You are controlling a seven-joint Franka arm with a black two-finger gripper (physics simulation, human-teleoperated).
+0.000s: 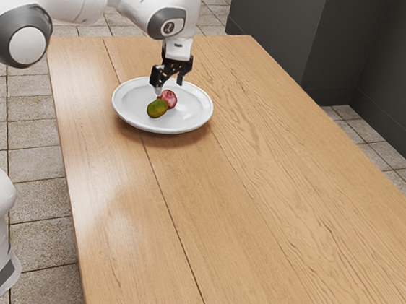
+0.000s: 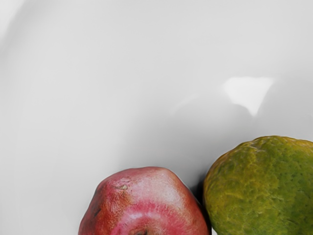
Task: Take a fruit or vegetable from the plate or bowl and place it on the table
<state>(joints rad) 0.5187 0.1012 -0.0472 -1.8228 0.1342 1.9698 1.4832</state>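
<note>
"Tabletop of pale brown planked wood: what did it carry?" the first observer asked.

"One wide, round, glossy white plate," the second replied. "It lay by the tabletop's upper end as the exterior view gave it, set in from both edges."

"Contents of the plate?"

"Two fruits near its middle, away from the rim. One was a rounded red fruit, mottled, with paler pink patches. The other was a rounded green fruit with yellow-brown tints and pitted skin. They sat close beside each other. The green fruit lay nearer the rim on the side facing the tabletop's long open stretch."

"State of the hand?"

"The black two-finger gripper pointed down over the plate, at the red fruit. Its fingers stood spread, and I recorded no grip on either fruit. I could not tell whether one fingertip touched the red skin."

"Wrist view?"

"It showed the red fruit just beside the green one on the plate's smooth white surface. A bright patch of glare marked that surface near the green fruit."
</note>
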